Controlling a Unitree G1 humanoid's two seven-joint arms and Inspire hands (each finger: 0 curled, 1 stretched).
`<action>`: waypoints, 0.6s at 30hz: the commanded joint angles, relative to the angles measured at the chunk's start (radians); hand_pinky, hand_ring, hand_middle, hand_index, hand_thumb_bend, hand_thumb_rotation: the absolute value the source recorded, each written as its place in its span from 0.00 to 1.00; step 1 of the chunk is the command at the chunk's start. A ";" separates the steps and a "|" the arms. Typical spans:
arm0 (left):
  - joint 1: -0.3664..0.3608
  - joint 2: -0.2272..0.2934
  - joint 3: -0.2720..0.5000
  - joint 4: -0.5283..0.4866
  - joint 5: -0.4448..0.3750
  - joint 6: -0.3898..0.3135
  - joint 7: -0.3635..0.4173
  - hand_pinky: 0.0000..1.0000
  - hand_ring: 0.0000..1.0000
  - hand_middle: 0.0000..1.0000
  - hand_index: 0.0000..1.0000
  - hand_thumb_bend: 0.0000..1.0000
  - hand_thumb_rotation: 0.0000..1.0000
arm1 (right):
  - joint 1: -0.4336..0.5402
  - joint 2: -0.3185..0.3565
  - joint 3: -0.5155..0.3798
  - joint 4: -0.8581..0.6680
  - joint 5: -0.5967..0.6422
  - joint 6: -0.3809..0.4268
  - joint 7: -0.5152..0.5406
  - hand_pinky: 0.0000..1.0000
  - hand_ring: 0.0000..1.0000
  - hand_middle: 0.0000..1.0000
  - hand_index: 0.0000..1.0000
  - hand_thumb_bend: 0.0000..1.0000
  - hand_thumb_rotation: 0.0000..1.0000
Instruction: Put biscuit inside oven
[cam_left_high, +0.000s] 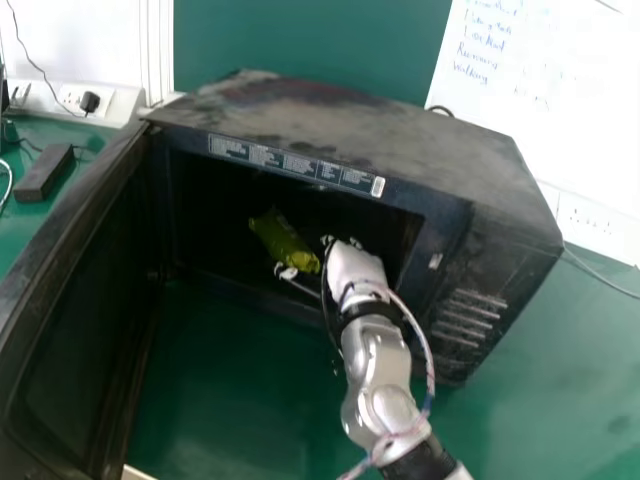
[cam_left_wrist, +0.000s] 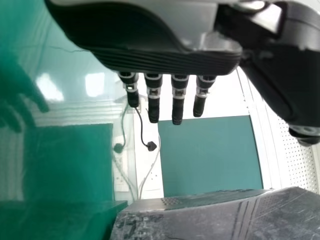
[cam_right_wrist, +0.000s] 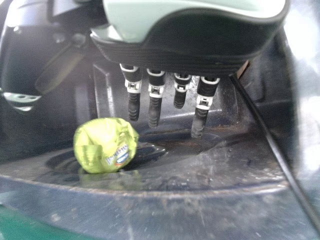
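1 biscuit packet (cam_left_high: 283, 243), green-yellow wrapper, inside the microwave oven (cam_left_high: 330, 115), lying on the cavity floor (cam_right_wrist: 215, 170) near its front lip. Handling, by judgement: light, slick film, soft at the crimped ends, brittle biscuits within. If it needs shifting, take it round the middle, light pinch, or nudge it inward with flat fingers; a hard squeeze could crack the contents.

Right hand (cam_left_high: 355, 268) at the oven mouth, fingers extended, thumb well out, nothing held. Head view: packet's long side, slanting back into the cavity; contact with the hand hard to judge there. Right wrist view: packet's crumpled end with print, and a gap between it and the fingertips. Placement looks all but done; withdrawing clear of the rim would be next.

Door (cam_left_high: 75, 340) wide open, robot's left. Left wrist view: left hand (cam_left_wrist: 165, 57), fingers straight, holding nothing.
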 joint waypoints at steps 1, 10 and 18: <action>0.002 0.010 0.001 -0.002 -0.004 0.005 0.004 0.93 0.92 0.93 0.98 0.50 1.00 | 0.044 -0.016 0.001 -0.062 -0.025 0.003 0.024 0.77 0.87 0.90 0.90 0.95 0.77; 0.001 0.009 0.000 -0.006 -0.001 0.000 0.009 0.94 0.92 0.94 0.98 0.49 1.00 | 0.170 -0.037 -0.004 -0.279 -0.114 -0.012 0.124 0.77 0.86 0.90 0.93 0.95 0.78; -0.002 0.006 0.001 -0.010 -0.004 0.011 0.014 0.94 0.92 0.94 0.98 0.50 1.00 | 0.316 -0.045 -0.053 -0.460 -0.125 -0.064 0.162 0.79 0.87 0.92 0.94 0.96 0.76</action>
